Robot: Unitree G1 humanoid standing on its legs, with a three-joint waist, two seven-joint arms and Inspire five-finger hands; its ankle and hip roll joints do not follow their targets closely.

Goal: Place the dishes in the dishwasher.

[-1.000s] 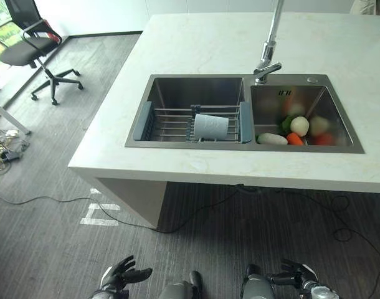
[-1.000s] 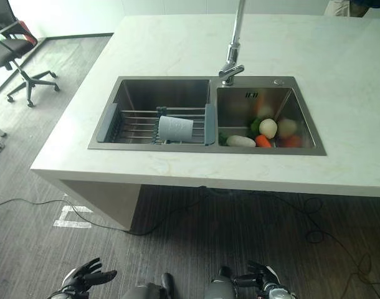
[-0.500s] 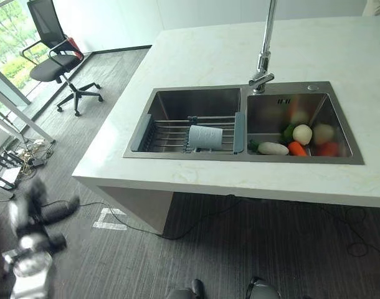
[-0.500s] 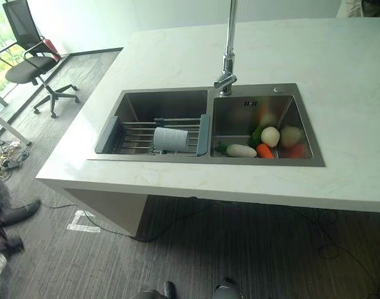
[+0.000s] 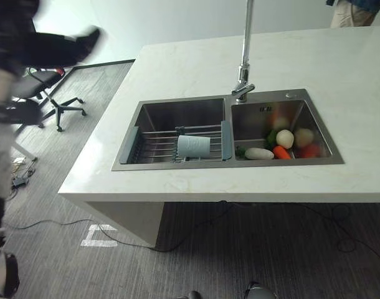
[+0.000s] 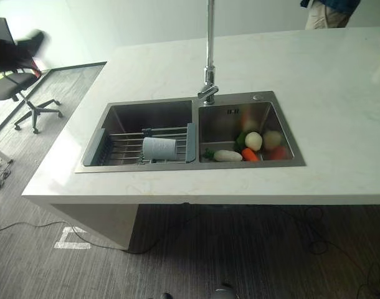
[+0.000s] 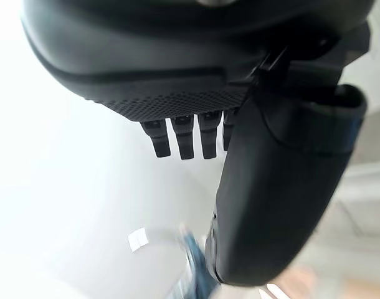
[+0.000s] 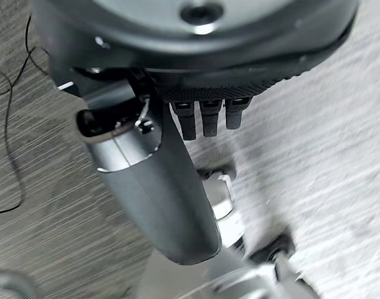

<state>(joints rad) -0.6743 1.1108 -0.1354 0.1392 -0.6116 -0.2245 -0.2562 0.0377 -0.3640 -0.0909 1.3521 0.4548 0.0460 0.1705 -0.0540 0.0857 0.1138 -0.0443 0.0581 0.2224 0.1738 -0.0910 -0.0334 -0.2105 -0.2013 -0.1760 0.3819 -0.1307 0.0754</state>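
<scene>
A pale blue-grey cup (image 5: 194,146) lies on its side on a wire rack (image 5: 156,142) with grey-blue ends, set across the left basin of a steel double sink (image 5: 177,112). My left hand (image 5: 59,47) is raised high at the far left, well away from the sink, blurred, fingers stretched out and holding nothing. In its wrist view the thumb (image 7: 277,199) sticks out against a pale wall. My right hand (image 8: 152,193) hangs over the grey floor, relaxed and empty.
The right basin holds vegetables (image 5: 274,144): white, orange and green ones. A tall faucet (image 5: 245,56) stands between the basins. The white countertop (image 5: 190,68) surrounds the sink. An office chair (image 5: 50,99) stands at the left. A person (image 5: 352,9) stands behind the counter.
My left arm has swung from low near the floor up to the upper left. The right hand has left the eye views. The camera has moved, shifting the whole scene.
</scene>
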